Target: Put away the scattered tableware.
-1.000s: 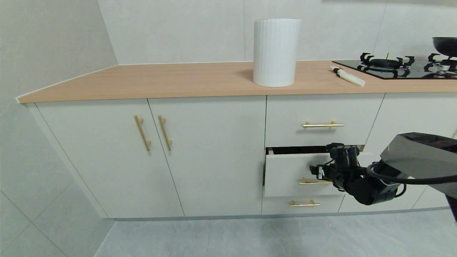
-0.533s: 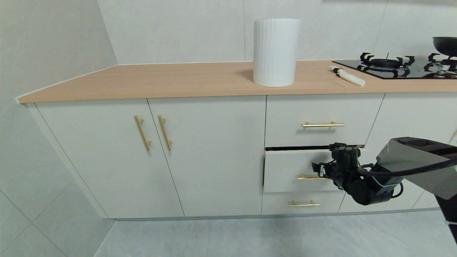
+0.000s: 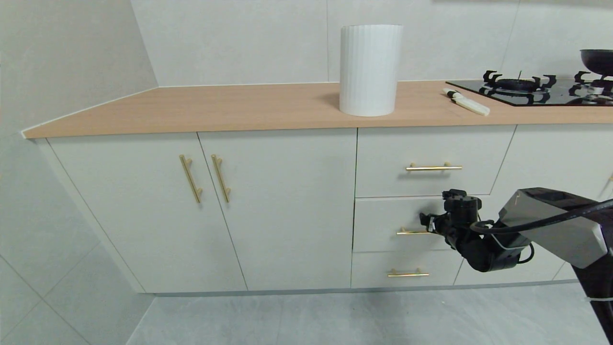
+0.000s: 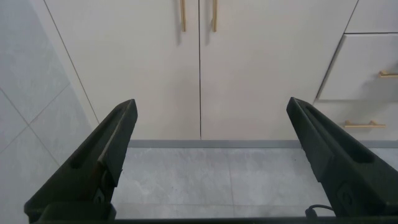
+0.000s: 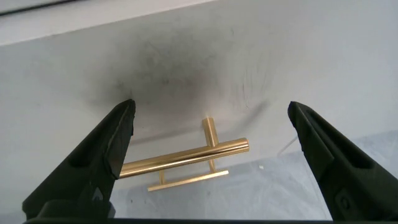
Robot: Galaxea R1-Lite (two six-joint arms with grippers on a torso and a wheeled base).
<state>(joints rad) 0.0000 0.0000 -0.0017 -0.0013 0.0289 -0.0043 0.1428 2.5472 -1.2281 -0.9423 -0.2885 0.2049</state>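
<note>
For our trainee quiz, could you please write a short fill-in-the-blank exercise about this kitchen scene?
The right pincer is at the gold handle of the ___ drawer in the stack of three. The white ribbed canister stands on the wooden ___. The knife lies between the canister and the ___. The left pincer is ___.
Missing words: middle; countertop; stove; open.

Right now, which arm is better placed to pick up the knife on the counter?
Right, probably. The knife lies beside the stove, toward the robot's right; the right gripper, open, sits at the middle drawer handle below it. The left gripper hangs low, facing the cabinet doors.
</note>
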